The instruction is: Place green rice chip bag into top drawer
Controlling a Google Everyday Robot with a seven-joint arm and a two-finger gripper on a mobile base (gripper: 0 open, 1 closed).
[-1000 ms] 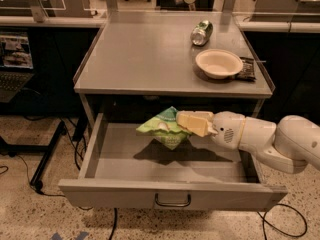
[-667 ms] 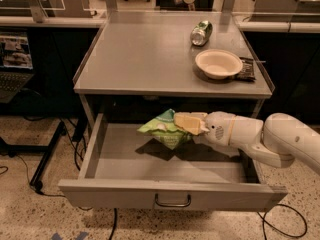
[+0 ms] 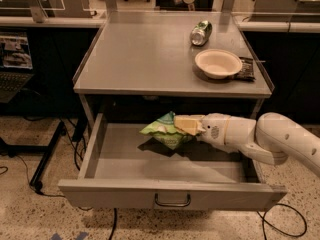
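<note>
The green rice chip bag [image 3: 164, 132] is a crinkly light-green bag just above the floor of the open top drawer [image 3: 125, 164], near its back middle. My gripper [image 3: 186, 126] reaches in from the right over the drawer and is opening at the bag's right end. The white arm [image 3: 270, 139] runs off to the right. The drawer is pulled fully out, and its curved metal handle [image 3: 172, 201] is centred on the front panel. The bag casts a shadow on the drawer floor below it.
On the grey table top [image 3: 145, 59] above the drawer stand a white bowl [image 3: 218, 63], a small dark packet [image 3: 246, 68] beside it and a tipped can [image 3: 201, 32] at the back right. A black stand leg [image 3: 45, 159] is on the floor at left.
The gripper and the bag have dropped slightly lower into the drawer and shifted a little left; the arm has extended further in.
</note>
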